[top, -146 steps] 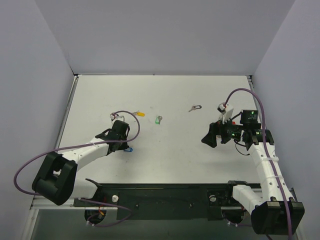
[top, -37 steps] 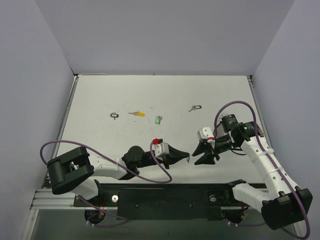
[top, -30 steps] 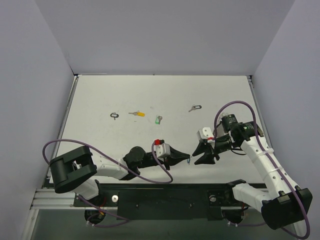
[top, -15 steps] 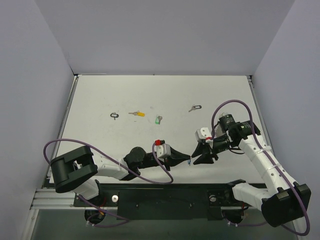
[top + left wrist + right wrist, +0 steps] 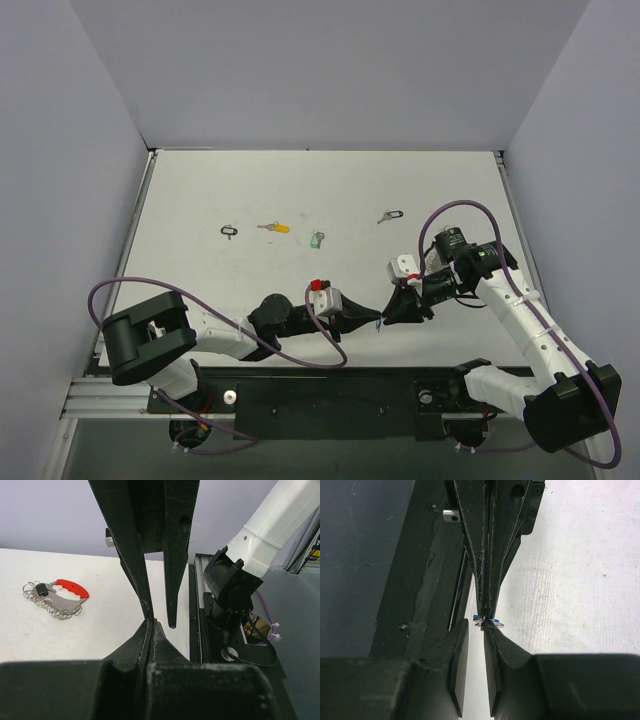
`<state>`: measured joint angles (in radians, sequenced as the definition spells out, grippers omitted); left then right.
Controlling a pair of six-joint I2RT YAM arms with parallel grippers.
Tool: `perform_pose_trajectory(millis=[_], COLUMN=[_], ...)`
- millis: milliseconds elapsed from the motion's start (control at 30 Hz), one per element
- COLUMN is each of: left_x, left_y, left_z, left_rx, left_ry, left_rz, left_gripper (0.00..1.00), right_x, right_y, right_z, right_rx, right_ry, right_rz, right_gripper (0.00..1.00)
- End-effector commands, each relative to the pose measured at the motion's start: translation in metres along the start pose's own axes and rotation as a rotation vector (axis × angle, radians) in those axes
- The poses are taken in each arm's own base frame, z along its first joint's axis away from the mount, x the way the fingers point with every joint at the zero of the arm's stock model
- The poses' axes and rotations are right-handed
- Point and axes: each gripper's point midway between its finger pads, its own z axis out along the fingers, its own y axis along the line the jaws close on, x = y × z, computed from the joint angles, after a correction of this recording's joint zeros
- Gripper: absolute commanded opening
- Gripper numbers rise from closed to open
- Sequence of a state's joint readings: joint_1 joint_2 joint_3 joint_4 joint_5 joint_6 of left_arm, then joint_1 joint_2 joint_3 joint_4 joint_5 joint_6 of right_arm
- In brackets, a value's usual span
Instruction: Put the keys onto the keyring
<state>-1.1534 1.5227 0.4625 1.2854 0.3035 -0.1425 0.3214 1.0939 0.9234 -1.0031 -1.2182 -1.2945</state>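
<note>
The left gripper (image 5: 151,621) has its fingers pinching the blue-tagged key (image 5: 486,622). At its 3 o'clock, the right gripper (image 5: 475,626) has its fingers slightly spread, flanking that key.

No legible text, brands or numbers anywhere; silver metal keyring with red curved tag (image 5: 59,597), left-centre, bears none.

The left arm (image 5: 215,332) lies low along the near edge and stretches rightward, with the left gripper (image 5: 372,321) pinched tight on a small blue-tagged key (image 5: 487,623). The right arm (image 5: 525,315) rises from its base, bends at the elbow and reaches leftward with its wrist tilted down. The right gripper (image 5: 393,313) meets the left one tip to tip, its fingers (image 5: 129,545) narrowly parted.
</note>
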Motion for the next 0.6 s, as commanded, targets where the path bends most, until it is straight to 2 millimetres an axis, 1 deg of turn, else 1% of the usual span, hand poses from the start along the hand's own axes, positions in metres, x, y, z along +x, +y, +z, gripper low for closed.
perform_pose_trajectory(millis=[0,100,133,233,467,567], left_x=[-0.045,-0.0458,-0.0459,-0.0466,-0.049,-0.0496], left_y=[-0.006,-0.0053,-0.0048,-0.0047,-0.0051,-0.0055], left_z=[0.0111,0.0099,0.0099,0.0088,0.009,0.0074], left_rx=[0.027,0.023,0.02,0.017,0.016,0.013], left_ry=[-0.166,-0.169,-0.17,-0.172,-0.18,-0.18], left_rz=[0.036,0.035,0.035,0.035,0.022,0.006], left_gripper=[0.0,0.0,0.0,0.0,0.0,0.01], right_x=[-0.0017,-0.0016,-0.0021,-0.0014,-0.003,-0.0048], right_y=[0.0044,0.0041,0.0036,0.0031,0.003,0.0017], right_z=[0.0042,0.0043,0.0041,0.004,0.0031,0.0029], right_rx=[-0.026,-0.024,-0.023,-0.02,-0.017,-0.01], right_ry=[-0.023,-0.02,-0.021,-0.017,-0.016,-0.018], right_rz=[0.02,0.02,0.019,0.022,0.034,0.072], right_gripper=[0.14,0.07,0.06,0.0,0.0,0.0])
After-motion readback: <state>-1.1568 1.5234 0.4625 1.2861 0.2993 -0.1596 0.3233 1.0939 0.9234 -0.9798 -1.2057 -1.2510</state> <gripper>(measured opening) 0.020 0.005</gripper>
